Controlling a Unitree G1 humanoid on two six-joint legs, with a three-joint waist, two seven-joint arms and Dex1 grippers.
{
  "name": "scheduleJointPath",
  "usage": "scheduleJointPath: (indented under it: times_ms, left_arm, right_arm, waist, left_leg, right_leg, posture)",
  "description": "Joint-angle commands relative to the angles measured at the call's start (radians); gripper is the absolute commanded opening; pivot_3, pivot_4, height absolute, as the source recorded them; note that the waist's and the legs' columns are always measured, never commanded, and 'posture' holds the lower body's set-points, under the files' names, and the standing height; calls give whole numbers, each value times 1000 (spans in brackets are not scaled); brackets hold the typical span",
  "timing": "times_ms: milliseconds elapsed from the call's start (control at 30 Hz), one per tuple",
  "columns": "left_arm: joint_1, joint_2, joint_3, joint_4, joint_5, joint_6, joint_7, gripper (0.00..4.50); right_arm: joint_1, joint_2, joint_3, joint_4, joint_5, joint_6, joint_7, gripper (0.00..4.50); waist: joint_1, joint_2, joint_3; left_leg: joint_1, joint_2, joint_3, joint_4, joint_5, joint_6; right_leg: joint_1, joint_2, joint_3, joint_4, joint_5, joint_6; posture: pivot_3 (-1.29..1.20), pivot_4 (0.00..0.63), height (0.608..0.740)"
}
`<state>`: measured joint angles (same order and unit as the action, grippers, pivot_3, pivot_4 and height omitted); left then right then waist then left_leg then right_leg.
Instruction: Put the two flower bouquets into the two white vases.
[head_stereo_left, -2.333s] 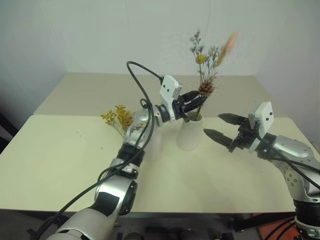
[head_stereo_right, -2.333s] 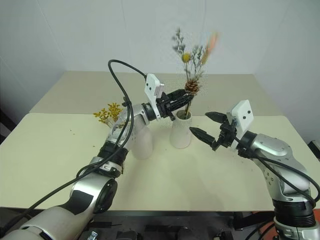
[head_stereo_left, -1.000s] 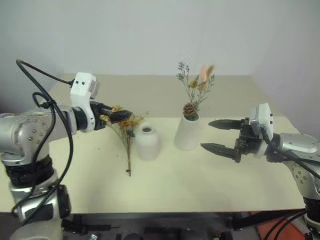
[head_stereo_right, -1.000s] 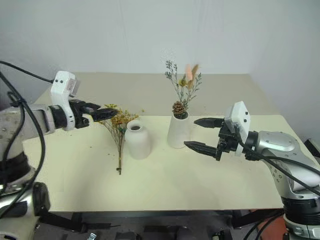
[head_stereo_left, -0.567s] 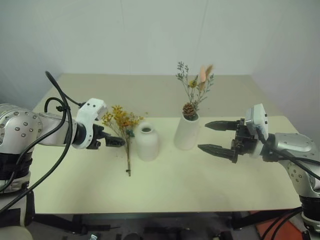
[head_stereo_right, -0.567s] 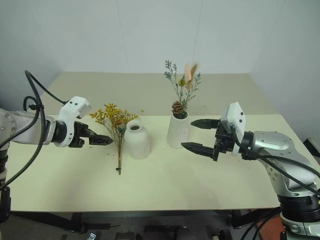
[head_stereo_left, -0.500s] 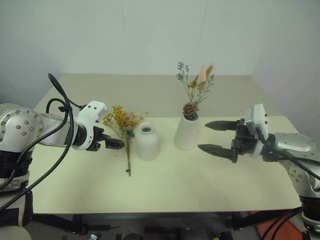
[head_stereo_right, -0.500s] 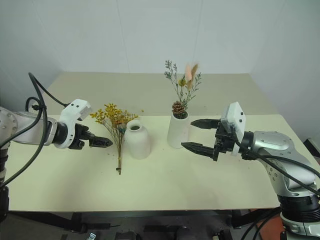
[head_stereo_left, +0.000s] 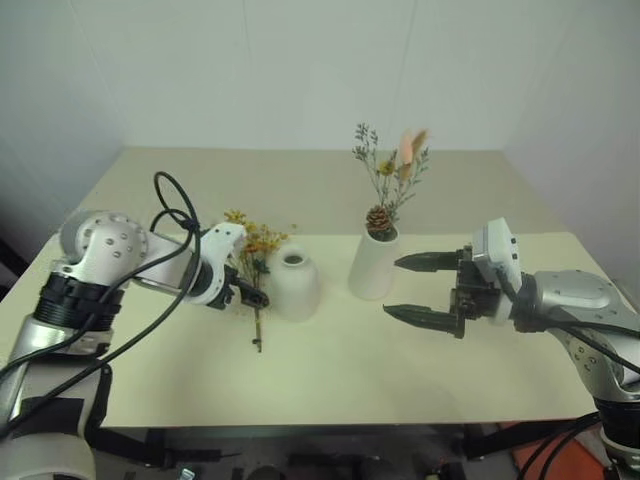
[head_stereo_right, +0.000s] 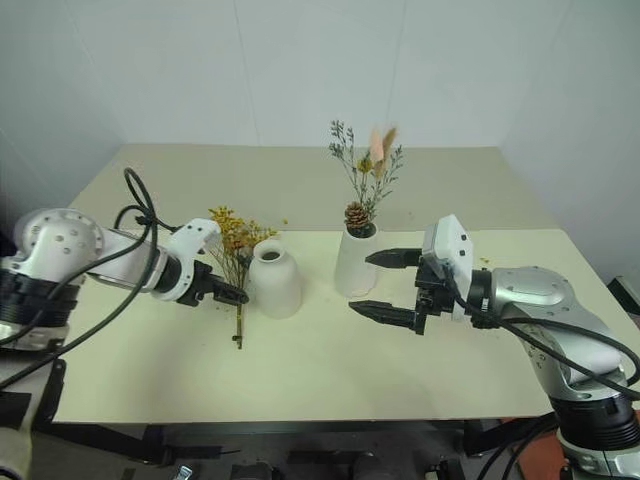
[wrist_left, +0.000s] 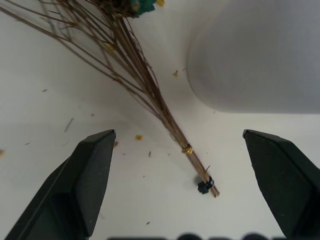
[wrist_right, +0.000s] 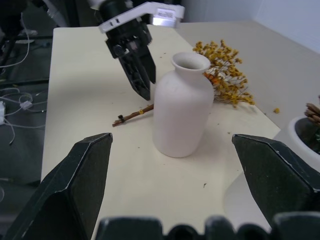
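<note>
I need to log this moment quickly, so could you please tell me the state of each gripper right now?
Left gripper: open, holding nothing, fingers either side of the yellow bouquet stems.
Right gripper: open, holding nothing.

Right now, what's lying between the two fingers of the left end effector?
The stems of the yellow bouquet lie on the table between its open fingers, as the left wrist view shows. The squat white vase stands just beside them.
</note>
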<state>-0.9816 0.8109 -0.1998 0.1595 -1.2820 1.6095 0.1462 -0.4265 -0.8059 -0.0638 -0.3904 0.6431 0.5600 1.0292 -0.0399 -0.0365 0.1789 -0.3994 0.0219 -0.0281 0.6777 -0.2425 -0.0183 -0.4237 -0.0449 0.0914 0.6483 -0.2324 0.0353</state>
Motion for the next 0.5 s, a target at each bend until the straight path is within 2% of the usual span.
scheduleJointPath:
  times_ms: [33,367,500]
  left_arm:
    - [-7,-14,-5,2,52,5,4,4484]
    - [9,-47,-10,43,151,5,-20,4484]
    - [9,-106,11,89,213,5,-19,4484]
  right_arm:
    - [-20,-21,8,-41,4,9,18,4500]
    - [-42,-17,30,-36,-4,5,20,4500]
    - [-48,-11,36,-41,0,13,12,4500]
  waist:
    - [-2,0,0]
    - [0,0,0]
    - [1,0,0]
  left_leg:
    - [0,0,0,0,0,0]
    - [0,-1,0,0,0,0]
    - [0,-1,0,0,0,0]
  right_leg:
    - [0,0,0,0,0,0]
    - [0,0,0,0,0,0]
    - [0,0,0,0,0,0]
  posture:
    - [0,150,740]
    - [0,150,740]
    - [0,150,740]
